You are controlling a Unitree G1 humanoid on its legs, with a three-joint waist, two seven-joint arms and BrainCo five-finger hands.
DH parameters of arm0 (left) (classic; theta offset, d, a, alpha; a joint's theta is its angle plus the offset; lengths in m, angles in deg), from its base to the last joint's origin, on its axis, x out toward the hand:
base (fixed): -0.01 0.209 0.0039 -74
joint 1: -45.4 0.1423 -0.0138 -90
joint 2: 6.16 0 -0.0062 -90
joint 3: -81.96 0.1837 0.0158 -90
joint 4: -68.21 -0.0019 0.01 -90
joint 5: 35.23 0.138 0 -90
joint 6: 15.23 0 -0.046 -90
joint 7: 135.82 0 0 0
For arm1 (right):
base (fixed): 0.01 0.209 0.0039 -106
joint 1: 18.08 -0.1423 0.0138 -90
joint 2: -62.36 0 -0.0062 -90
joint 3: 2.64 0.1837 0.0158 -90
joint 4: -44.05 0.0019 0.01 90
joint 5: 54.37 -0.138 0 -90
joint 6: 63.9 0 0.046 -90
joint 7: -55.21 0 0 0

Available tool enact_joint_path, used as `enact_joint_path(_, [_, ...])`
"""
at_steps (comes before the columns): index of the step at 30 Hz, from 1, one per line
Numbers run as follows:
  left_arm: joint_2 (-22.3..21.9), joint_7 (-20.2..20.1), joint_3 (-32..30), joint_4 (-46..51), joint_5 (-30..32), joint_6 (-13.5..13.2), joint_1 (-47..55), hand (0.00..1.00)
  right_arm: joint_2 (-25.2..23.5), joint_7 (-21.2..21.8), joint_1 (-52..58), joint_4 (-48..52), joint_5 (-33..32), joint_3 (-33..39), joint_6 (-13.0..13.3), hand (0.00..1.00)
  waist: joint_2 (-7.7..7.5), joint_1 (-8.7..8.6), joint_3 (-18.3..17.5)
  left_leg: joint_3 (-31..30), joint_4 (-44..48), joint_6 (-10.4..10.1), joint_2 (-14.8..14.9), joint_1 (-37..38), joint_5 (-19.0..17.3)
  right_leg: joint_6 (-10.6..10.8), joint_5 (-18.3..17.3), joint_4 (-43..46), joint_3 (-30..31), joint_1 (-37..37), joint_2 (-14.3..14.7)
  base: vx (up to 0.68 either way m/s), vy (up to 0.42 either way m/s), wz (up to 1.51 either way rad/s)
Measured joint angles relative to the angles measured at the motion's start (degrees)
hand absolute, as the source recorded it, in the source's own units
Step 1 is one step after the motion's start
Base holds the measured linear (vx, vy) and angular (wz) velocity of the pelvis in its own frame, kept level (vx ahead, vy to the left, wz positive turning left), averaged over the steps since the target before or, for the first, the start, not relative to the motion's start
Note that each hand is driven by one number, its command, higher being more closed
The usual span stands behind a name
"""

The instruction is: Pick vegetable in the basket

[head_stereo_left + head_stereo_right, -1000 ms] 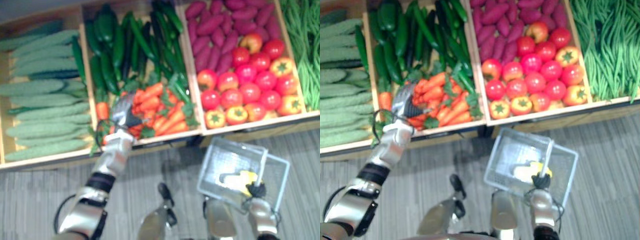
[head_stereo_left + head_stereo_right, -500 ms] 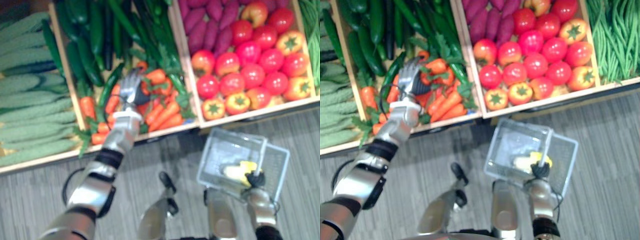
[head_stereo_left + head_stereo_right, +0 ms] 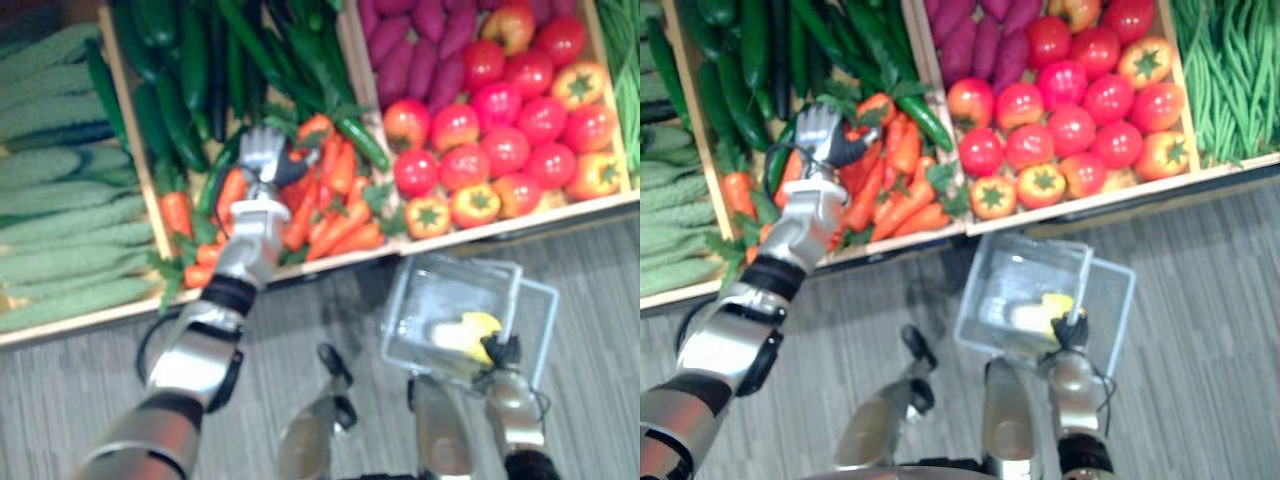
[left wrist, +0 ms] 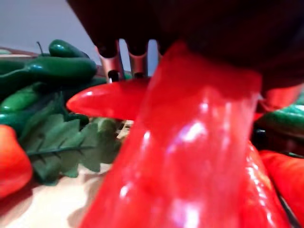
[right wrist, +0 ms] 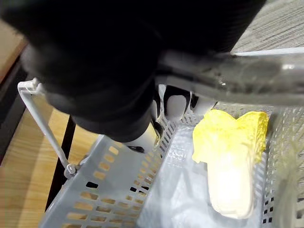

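Our left hand [image 3: 262, 160] reaches into the middle wooden crate [image 3: 330, 262], its fingers [image 4: 113, 61] curled round a glossy, tapering orange carrot [image 4: 190, 156]. It is at the heap of carrots [image 3: 335, 200], which have flat, serrated green leaves. Far of the heap lie smooth, dark green cucumbers [image 3: 190, 60]. The crate to the left holds pale, bumpy gourds [image 3: 60, 230]. To the right are round, shiny tomatoes [image 3: 500, 120] with purple sweet potatoes [image 3: 410, 50] beyond them, and furthest right thin green beans [image 3: 1230, 80]. Near and to the right, over the grey striped floor [image 3: 300, 330], our right hand [image 3: 502, 352] is clamped on the slim handle [image 5: 237, 76] of a pale, perforated plastic basket [image 5: 109, 190]. In it rests a crinkly yellow cabbage [image 5: 232, 156] with a creamy stalk.
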Motion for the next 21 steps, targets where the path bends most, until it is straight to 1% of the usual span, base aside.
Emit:
enact_joint_path(5, [0.2, -0.3, -1.1, 1.7, 0.1, 2.6, 3.1, 1.00, 0.0, 0.0, 2.5, 0.5, -0.3, -0.1, 0.2, 1.00, 0.04, 0.32, 0.0, -0.3, 0.0, 0.2, 0.4, 2.5, 0.0, 0.0, 0.0, 0.0, -2.1, 3.1, -0.1, 0.07, -0.026, 0.10])
enact_joint_path(7, [0.7, -0.1, -3.6, 5.2, 0.1, 3.8, 5.3, 1.00, 0.0, 0.0, 3.8, 1.1, -1.3, 0.1, 1.0, 1.00, 0.05, 0.62, 0.0, -0.6, 0.0, 0.3, 0.5, 3.5, 0.0, -0.1, -0.1, 0.0, -3.1, 4.5, -0.2, 0.06, -0.027, 0.12])
enact_joint_path(10, [2.0, 0.5, -6.3, 9.9, 0.1, 4.9, 8.2, 1.00, 0.0, 0.0, 5.1, 1.0, -1.8, 0.3, 1.4, 1.00, -0.02, 1.26, -0.2, -1.1, 0.0, 0.3, 0.5, 5.6, 0.1, -0.5, -0.4, -0.1, -4.4, 6.8, -0.2, 0.04, -0.027, 0.10])
enact_joint_path(12, [2.2, 1.0, -7.4, 12.7, 0.1, 5.0, 9.7, 1.00, 0.1, 0.0, 5.4, 0.4, -1.8, 0.7, 1.5, 1.00, -0.02, 1.11, -0.2, -2.0, 0.0, 0.3, 0.5, 6.4, 0.1, -0.6, -0.5, -0.2, -5.3, 8.2, -0.2, 0.03, -0.026, 0.20])
enact_joint_path(13, [2.3, 1.4, -7.6, 15.5, 0.1, 5.1, 11.5, 1.00, 0.1, 0.1, 5.6, -1.0, -1.8, 1.0, 1.6, 1.00, -0.16, 1.18, -0.9, -2.4, 0.0, 0.3, 0.6, 6.8, 0.1, -0.7, -0.5, -0.2, -5.7, 8.7, -0.2, 0.04, -0.024, 0.22])
enact_joint_path(14, [2.2, 1.7, -7.5, 18.9, 0.1, 5.0, 14.2, 1.00, -0.2, 0.4, 6.2, -2.0, -1.8, 1.6, 1.6, 1.00, -0.23, 1.14, -2.0, -2.8, 0.0, 0.3, 0.5, 6.8, 0.1, -0.8, -0.6, -0.3, -5.9, 9.0, -0.2, 0.04, -0.014, 0.14])
enact_joint_path(15, [2.0, 1.8, -7.5, 20.5, 0.1, 5.0, 15.6, 1.00, -0.4, 0.7, 6.5, -2.4, -1.8, 2.1, 1.7, 1.00, -0.23, 1.05, -2.4, -2.9, 0.0, 0.3, 0.5, 7.2, 0.1, -0.8, -0.6, -0.5, -6.0, 9.6, -0.2, 0.06, -0.008, 0.08])
enact_joint_path(17, [1.1, 1.8, -7.4, 24.9, 0.3, 4.7, 20.7, 1.00, -1.3, 1.2, 7.8, -3.3, -2.1, 3.1, 1.6, 1.00, -0.33, 0.97, -4.4, -3.0, 0.0, 0.1, 0.4, 8.0, -0.1, -0.8, -0.6, -1.2, -5.9, 10.7, -0.2, 0.05, -0.004, -0.03])
enact_joint_path(18, [0.6, 1.7, -7.4, 26.2, 1.5, 4.6, 22.8, 1.00, -1.6, 1.3, 8.5, -3.4, -2.1, 3.5, 1.6, 1.00, -0.43, 0.87, -5.3, -2.9, 0.0, 0.0, 0.4, 8.6, -0.2, -0.8, -0.6, -1.5, -5.6, 11.2, -0.1, 0.04, -0.009, -0.07])
enact_joint_path(21, [-1.3, 1.7, -7.5, 27.6, 1.8, 4.4, 26.1, 1.00, -2.7, 1.4, 8.9, -4.4, -2.1, 5.1, 1.3, 1.00, -1.17, -0.22, -6.9, -2.0, 0.0, -0.1, 0.2, 9.5, -0.3, -0.8, -0.5, -2.9, -4.7, 12.4, 0.0, 0.01, -0.008, -0.18])
